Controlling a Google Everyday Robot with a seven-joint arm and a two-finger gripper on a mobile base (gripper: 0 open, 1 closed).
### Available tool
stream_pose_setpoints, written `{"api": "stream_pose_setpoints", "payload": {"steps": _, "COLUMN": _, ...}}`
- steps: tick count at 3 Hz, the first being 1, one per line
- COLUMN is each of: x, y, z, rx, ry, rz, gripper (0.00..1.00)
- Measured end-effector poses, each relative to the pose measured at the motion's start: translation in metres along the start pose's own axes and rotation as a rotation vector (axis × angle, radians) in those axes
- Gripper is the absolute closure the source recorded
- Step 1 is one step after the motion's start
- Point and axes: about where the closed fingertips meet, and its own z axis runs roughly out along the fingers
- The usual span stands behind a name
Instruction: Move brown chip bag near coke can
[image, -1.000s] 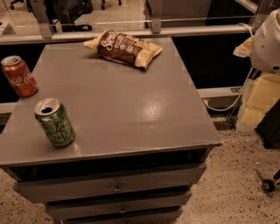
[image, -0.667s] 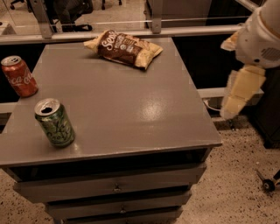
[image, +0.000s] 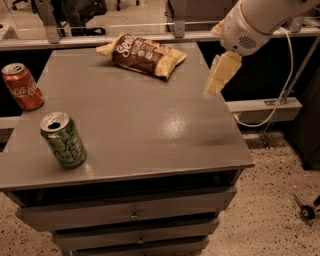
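The brown chip bag (image: 142, 54) lies flat at the far middle of the grey cabinet top (image: 150, 125); it has a dark brown centre with white script and pale yellow ends. The coke can (image: 22, 86) stands upright at the far left edge. My gripper (image: 219, 76) hangs from the white arm above the cabinet's right side, to the right of the bag and apart from it. It holds nothing.
A green can (image: 63, 139) with an open top stands near the front left. The cabinet has drawers (image: 125, 215) below. A white cable (image: 280, 95) hangs at the right. A chair caster (image: 306, 211) is on the speckled floor at the lower right.
The arm has swung in from the right edge of the view, leftward and over the cabinet's right side. The bag and both cans have not moved.
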Motion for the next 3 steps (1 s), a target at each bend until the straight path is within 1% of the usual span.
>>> {"api": "stream_pose_setpoints", "payload": {"steps": 1, "x": -0.033, "y": -0.04, "z": 0.039, "rx": 0.003, "ry": -0.104, "rz": -0.008, "gripper": 0.0}}
{"api": "stream_pose_setpoints", "payload": {"steps": 2, "x": -0.034, "y": -0.04, "z": 0.04, "rx": 0.003, "ry": -0.104, "rz": -0.007, "gripper": 0.0}}
{"api": "stream_pose_setpoints", "payload": {"steps": 3, "x": -0.046, "y": -0.059, "z": 0.072, "rx": 0.021, "ry": -0.155, "rz": 0.006, "gripper": 0.0}}
